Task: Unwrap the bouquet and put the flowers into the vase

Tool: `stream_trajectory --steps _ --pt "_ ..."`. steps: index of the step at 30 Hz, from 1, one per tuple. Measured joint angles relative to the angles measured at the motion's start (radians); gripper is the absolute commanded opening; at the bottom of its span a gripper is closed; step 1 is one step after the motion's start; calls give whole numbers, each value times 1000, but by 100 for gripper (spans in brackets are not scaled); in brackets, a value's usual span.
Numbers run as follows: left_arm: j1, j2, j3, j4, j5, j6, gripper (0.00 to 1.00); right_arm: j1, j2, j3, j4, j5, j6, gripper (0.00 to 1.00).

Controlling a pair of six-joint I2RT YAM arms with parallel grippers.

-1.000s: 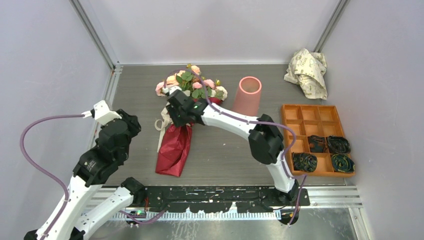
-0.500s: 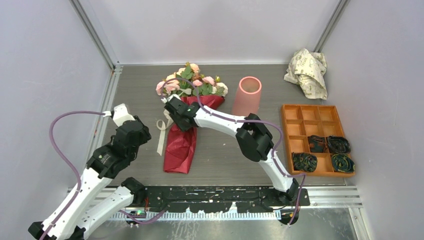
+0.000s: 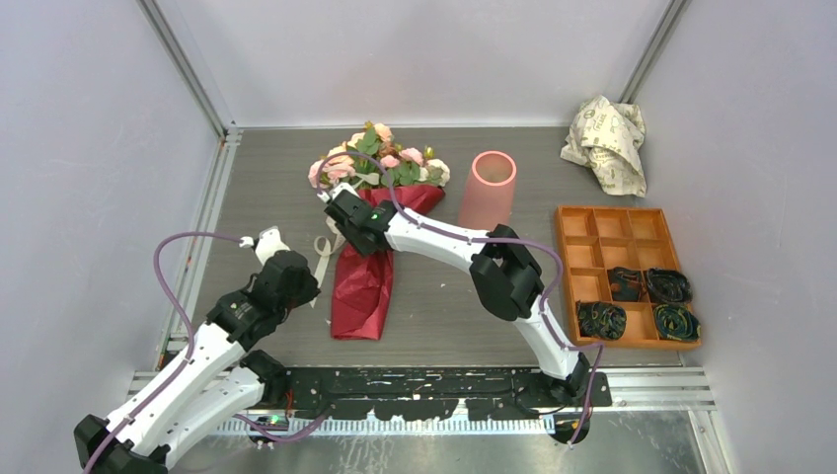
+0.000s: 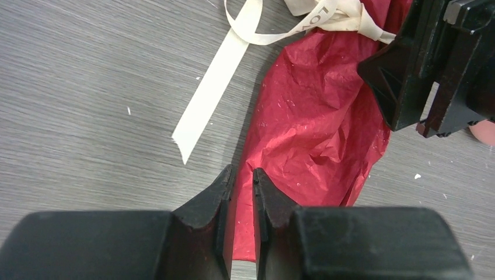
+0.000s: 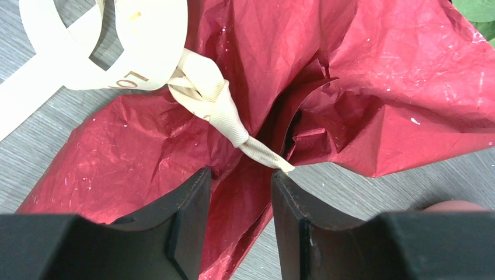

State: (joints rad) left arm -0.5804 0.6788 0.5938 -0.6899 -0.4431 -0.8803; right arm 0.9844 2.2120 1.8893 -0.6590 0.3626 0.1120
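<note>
**Soft, light bouquet [image 3: 363, 281], not yet held at its tied neck**
The right gripper [image 5: 240, 175] stood half-closed astride the crinkled red paper just below the cream ribbon [image 5: 146, 58] knot. That was probably the firmest place to hold, since the flowers [image 3: 380, 163] beyond it looked fragile. The left gripper [image 4: 243, 170] was narrowed above the paper's edge; whether it had a grip I could not tell. The matte pink vase [image 3: 488, 188] stood to the right gripper's right.

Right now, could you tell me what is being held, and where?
The right gripper holds nothing yet; it stands part open at the bouquet's paper waist, just by the ribbon knot.
</note>
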Motion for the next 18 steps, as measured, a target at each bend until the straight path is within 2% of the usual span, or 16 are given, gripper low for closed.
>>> stream_trajectory --steps 18 --pt "0 -21 -28 35 34 -34 17 -7 6 1 19 83 -47 50"
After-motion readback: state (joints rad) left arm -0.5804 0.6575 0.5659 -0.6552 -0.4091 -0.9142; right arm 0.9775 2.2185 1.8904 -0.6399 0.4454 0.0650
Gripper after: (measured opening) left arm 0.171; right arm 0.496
